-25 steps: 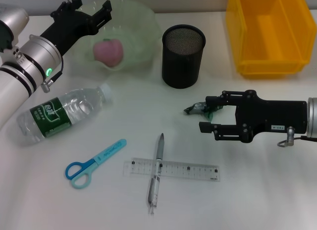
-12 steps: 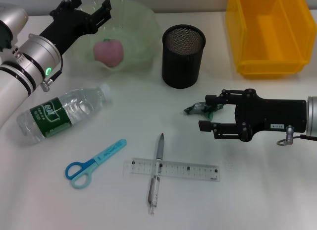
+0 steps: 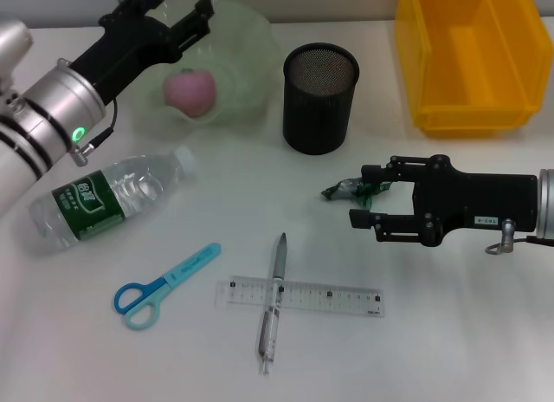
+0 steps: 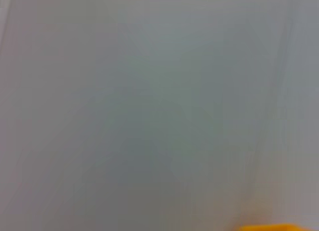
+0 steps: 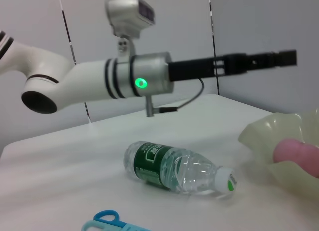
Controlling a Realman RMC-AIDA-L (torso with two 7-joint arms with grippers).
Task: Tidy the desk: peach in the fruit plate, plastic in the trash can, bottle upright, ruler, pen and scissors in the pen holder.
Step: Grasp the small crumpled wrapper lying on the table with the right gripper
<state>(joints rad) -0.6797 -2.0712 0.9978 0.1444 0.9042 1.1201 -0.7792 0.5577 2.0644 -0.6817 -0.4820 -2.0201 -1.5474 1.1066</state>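
Note:
A pink peach lies in the pale green fruit plate at the back left. My left gripper hangs open and empty above the plate's far side. The crumpled green plastic lies on the table at the tips of my right gripper, which is open beside it, low over the table. The clear bottle lies on its side at the left. The blue scissors, the clear ruler and the pen lying across it are at the front. The black mesh pen holder stands at the back centre.
A yellow bin stands at the back right. The right wrist view shows the left arm over the bottle, with the plate and the peach beside it. The left wrist view shows blurred grey and a yellow edge at the bottom right.
My left gripper has moved up and slightly right over the plate. My right gripper has barely shifted by the plastic. The objects have not moved.

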